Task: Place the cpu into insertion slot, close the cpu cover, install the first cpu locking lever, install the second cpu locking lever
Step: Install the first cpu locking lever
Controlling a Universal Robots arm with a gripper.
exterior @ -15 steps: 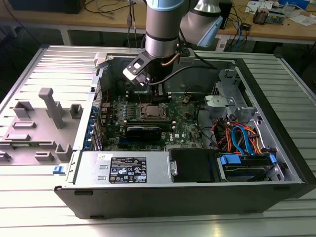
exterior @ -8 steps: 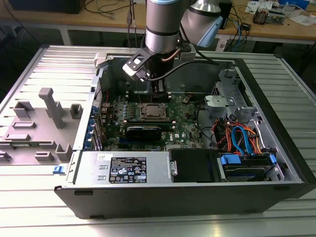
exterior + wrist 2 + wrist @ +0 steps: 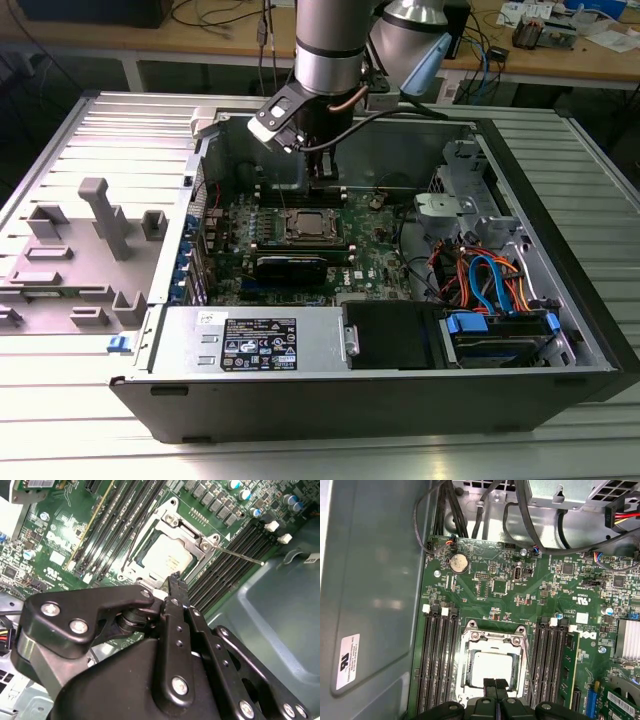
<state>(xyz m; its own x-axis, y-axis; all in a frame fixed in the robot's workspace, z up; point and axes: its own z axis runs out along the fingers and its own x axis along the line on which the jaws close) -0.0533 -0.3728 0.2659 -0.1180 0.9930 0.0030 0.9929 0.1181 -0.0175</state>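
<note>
Claw (image 3: 322, 187) is hanging clenched, tips pressed together with nothing showing between them, right beside the edge of the metal cover (image 3: 493, 636), in the middle of the exterior frame inside the open computer case (image 3: 400, 400). Silvery chip (image 3: 492, 667) is sitting in the socket (image 3: 468, 672), and the cover looks to be lying down around it, framing it through its window. In the second wrist view a thin lever (image 3: 236, 555) is sticking out across the memory slots (image 3: 220, 575), so I'm judging it isn't latched yet. Risk from here: those closed tips are hovering at the cover's edge, and a push slightly off line could be skidding onto the chip or the green board (image 3: 485, 587) and scratching it. A lever caught badly could be slipping free and springing up.
</note>
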